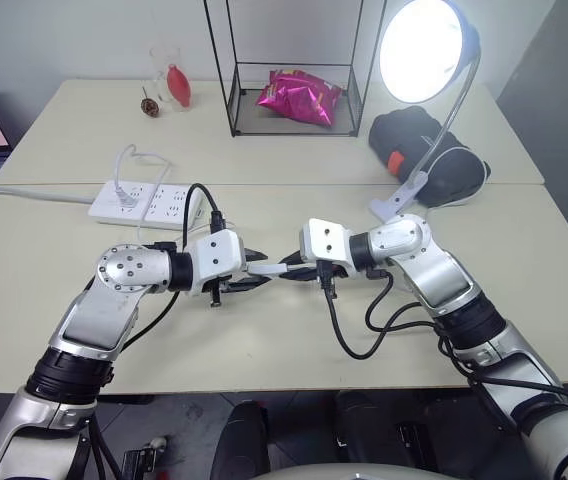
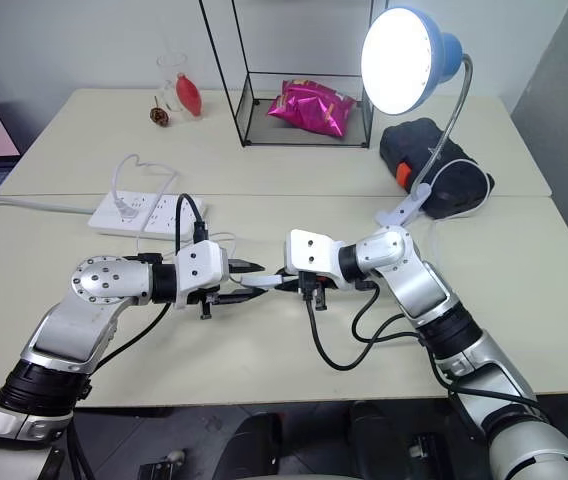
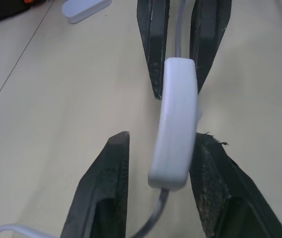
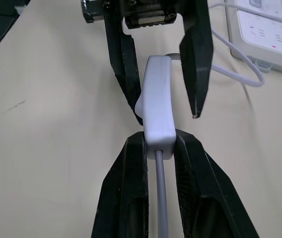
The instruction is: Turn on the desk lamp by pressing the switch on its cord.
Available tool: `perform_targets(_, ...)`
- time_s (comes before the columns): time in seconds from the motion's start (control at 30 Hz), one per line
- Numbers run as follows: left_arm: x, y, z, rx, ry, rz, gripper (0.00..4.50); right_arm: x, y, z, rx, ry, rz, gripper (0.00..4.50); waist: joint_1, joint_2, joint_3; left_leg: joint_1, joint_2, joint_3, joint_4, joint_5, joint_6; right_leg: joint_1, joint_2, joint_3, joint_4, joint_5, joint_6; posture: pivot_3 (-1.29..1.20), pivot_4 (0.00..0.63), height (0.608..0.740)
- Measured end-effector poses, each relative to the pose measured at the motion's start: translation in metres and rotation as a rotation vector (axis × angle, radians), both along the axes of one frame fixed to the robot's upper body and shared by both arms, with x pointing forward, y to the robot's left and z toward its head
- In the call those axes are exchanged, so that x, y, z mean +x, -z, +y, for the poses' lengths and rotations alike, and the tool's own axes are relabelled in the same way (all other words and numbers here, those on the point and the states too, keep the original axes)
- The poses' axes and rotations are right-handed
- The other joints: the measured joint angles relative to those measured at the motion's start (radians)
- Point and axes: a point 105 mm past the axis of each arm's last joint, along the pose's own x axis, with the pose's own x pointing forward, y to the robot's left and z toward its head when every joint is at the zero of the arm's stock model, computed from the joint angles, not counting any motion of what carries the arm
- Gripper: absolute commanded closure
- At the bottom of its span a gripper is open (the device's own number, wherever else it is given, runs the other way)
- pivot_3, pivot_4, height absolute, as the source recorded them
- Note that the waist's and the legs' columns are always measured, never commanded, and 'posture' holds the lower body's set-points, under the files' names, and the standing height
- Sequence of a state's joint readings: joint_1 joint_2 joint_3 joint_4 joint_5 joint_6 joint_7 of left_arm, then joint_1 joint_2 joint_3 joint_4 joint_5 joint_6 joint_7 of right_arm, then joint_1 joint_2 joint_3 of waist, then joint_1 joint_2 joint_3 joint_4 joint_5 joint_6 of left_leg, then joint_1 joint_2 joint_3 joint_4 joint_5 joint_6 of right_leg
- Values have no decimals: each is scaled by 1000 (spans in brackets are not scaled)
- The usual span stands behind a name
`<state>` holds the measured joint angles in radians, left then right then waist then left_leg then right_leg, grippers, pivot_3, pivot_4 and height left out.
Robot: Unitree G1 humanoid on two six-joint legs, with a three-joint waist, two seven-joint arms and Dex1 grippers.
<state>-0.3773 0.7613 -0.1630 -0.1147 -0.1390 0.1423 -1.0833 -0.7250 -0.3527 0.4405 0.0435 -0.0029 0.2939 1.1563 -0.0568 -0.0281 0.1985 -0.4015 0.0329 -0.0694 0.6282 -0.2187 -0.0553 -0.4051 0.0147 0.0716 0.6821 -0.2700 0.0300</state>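
Observation:
The desk lamp point(image 1: 422, 50) stands at the back right, its bulb glowing, on a silver gooseneck rising from a white clip base point(image 1: 399, 200). The switch point(image 3: 176, 124), a small white oblong, hangs just above the table's middle between both hands. My right gripper point(image 4: 158, 140) is shut on one end of it, where the cord point(image 4: 161, 198) leaves. From the opposite side, my left gripper point(image 3: 162, 141) stands open around the switch's other end; one finger touches its side and the other stands apart.
A white power strip point(image 1: 149, 203) with the plug in it lies behind my left arm. A black bag point(image 1: 434, 150) sits by the lamp. At the back are a wire-frame box holding a pink snack bag point(image 1: 299, 98) and a glass point(image 1: 169, 75).

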Motion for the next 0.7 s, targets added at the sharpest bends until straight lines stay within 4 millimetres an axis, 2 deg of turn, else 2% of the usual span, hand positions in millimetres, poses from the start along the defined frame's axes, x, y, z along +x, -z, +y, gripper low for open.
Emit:
perform_targets(0.2, -5, 3, 4, 28, 24, -30, 567, -2, 2, 3, 0, -16, 6, 4131, 0, 0, 0, 0, 0, 0, 0, 0, 0, 0, 0, 0, 0, 0, 0, 0, 150, 740)
perform_targets(0.3, -11, 5, 9, 32, 26, -19, 553, 3, 6, 1, -4, -5, 10, 4131, -1, 0, 0, 0, 0, 0, 0, 0, 0, 0, 0, 0, 0, 0, 0, 0, 150, 740)
perform_targets(0.53, -29, -3, 26, -23, -40, 29, 553, 29, 18, -7, -39, 55, 3, 4131, -4, 0, 0, 0, 1, 0, 0, 0, 0, 0, 0, 0, 0, 0, 0, 0, 150, 740)
perform_targets(0.7, -40, 1, 40, -39, -100, 82, 553, 46, 30, -10, -65, 90, 3, 4131, -4, 0, 0, 0, 0, 0, 0, 0, 0, 0, 0, 0, 0, 0, -1, 0, 150, 740)
